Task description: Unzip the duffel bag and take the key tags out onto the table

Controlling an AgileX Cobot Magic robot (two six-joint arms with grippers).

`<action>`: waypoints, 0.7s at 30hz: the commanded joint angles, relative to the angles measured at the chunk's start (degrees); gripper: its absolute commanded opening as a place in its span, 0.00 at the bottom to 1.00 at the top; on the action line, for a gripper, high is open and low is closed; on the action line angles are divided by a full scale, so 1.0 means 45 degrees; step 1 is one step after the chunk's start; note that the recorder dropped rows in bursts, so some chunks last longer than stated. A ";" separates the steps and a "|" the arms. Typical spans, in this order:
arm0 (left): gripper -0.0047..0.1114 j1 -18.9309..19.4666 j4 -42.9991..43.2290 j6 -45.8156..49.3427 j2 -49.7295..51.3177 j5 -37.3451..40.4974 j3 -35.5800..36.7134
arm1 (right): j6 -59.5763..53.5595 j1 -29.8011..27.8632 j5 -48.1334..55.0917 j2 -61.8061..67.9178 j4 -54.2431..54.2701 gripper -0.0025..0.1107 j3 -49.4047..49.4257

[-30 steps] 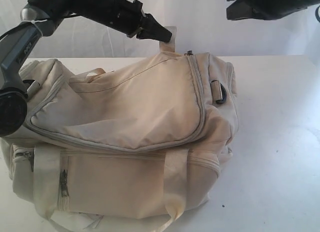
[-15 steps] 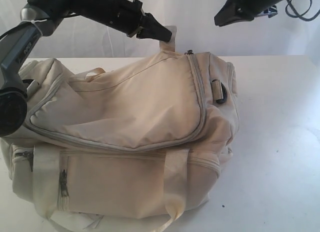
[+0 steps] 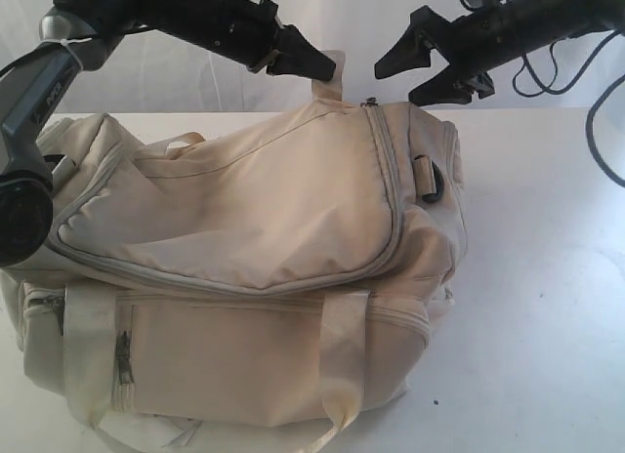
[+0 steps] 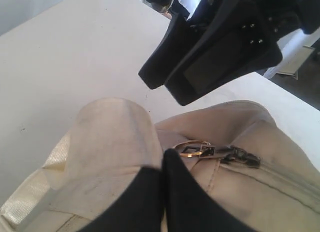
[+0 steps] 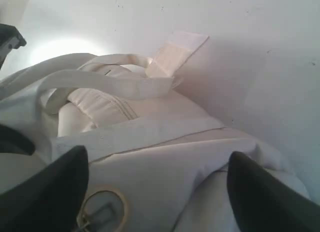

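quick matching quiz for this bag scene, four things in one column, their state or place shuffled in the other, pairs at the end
Things:
1. left claw
2. right claw
3. main zipper
4. D-ring

States or places:
A. open, hovering over the duffel bag
B. black, on the bag's end panel
C. shut on the webbing tab
D. zipped closed

Pairs: 1-C, 2-A, 3-D, 4-B

A robot lab bench: a bare white table (image 3: pixel 547 277) against a plain white backdrop (image 3: pixel 391 23). The black left arm (image 3: pixel 146 14) and right arm (image 3: pixel 527 19) enter from the top corners, with loose cables (image 3: pixel 590 131) at the right edge.
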 commanded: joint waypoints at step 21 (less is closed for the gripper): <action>0.04 0.0052 -0.0731 0.0155 -0.0219 0.1136 -0.0216 | 0.0977 0.1301 0.0054 -0.0565 -0.2400 0.52 -0.0107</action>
